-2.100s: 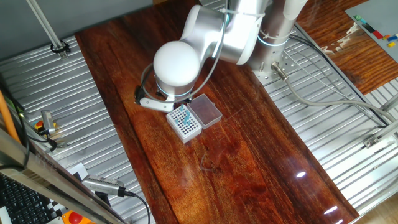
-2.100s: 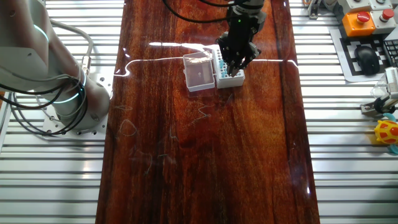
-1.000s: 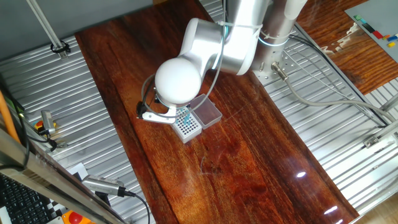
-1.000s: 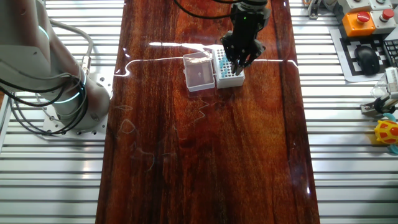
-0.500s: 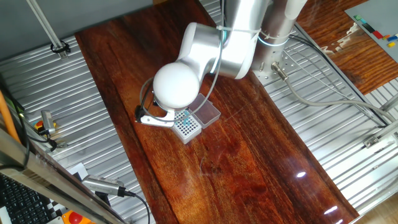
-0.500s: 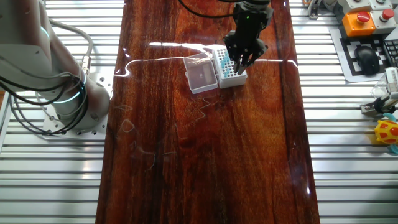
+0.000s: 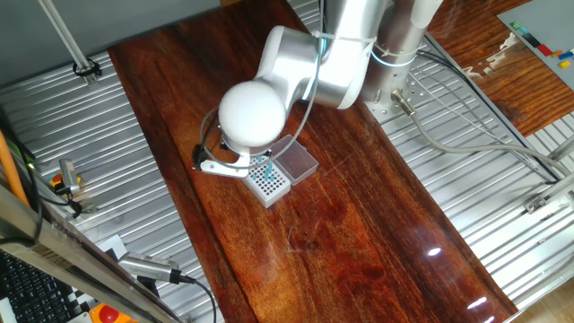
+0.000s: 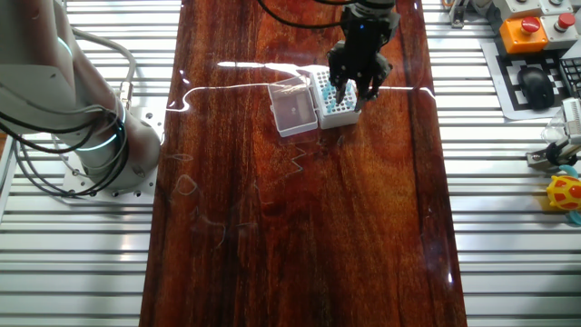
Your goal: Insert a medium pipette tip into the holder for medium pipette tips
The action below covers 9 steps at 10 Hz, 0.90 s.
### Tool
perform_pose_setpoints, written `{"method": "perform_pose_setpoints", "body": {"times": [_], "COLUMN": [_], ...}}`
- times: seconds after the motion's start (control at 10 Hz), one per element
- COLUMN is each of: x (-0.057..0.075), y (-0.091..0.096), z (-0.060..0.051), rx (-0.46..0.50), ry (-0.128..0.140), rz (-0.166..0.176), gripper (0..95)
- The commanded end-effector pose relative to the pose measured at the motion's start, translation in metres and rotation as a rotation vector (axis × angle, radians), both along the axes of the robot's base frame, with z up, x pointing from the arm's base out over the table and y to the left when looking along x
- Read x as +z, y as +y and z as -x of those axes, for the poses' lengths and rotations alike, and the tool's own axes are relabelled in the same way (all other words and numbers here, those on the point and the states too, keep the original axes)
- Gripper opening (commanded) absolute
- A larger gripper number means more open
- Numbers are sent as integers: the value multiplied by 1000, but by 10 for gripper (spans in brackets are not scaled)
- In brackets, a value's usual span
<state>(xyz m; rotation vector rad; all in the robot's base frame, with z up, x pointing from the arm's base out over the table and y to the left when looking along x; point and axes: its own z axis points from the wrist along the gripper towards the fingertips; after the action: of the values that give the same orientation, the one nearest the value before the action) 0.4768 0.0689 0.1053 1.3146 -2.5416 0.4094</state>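
The holder for medium pipette tips (image 8: 335, 106) is a small white box with a grid of dark holes, standing on the dark wooden board; its clear pinkish lid (image 8: 292, 108) lies open on its left. My gripper (image 8: 354, 89) is right above the box's far edge, its black fingers (image 8: 339, 89) standing slightly apart. In one fixed view the holder (image 7: 270, 183) and lid (image 7: 300, 161) show below my white wrist (image 7: 254, 115), which hides the gripper. A thin teal sliver (image 7: 267, 168) stands up from the grid. I cannot make out the pale medium pipette tip.
The wooden board (image 8: 300, 227) lies between ribbed metal panels (image 8: 508, 182). The arm's base (image 8: 95, 136) stands at the left. An emergency stop (image 8: 526, 27), a keyboard and a yellow toy (image 8: 565, 193) lie at the right edge.
The gripper has shifted slightly over the holder and sunk a little, and its fingers, pinched together before, now look parted. The holder was nudged slightly.
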Motion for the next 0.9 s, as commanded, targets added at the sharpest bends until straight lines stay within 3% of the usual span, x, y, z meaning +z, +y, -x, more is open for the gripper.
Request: {"method": "perform_pose_setpoints", "body": {"times": [0.1, 0.2, 0.3, 0.4, 0.5, 0.6, 0.9], "x": [5, 8, 10, 13, 15, 15, 15], "y": [-12, -18, -24, -28, -29, -30, -30], "z": [-1, 1, 2, 4, 7, 7, 8], "rx": [-51, -126, -185, -253, -336, -383, -420], "ry": [-27, -55, -71, -85, -104, -114, -137], "rz": [-77, -122, -145, -177, -215, -250, -291], "gripper": [380, 380, 190, 190, 0, 0, 0]}}
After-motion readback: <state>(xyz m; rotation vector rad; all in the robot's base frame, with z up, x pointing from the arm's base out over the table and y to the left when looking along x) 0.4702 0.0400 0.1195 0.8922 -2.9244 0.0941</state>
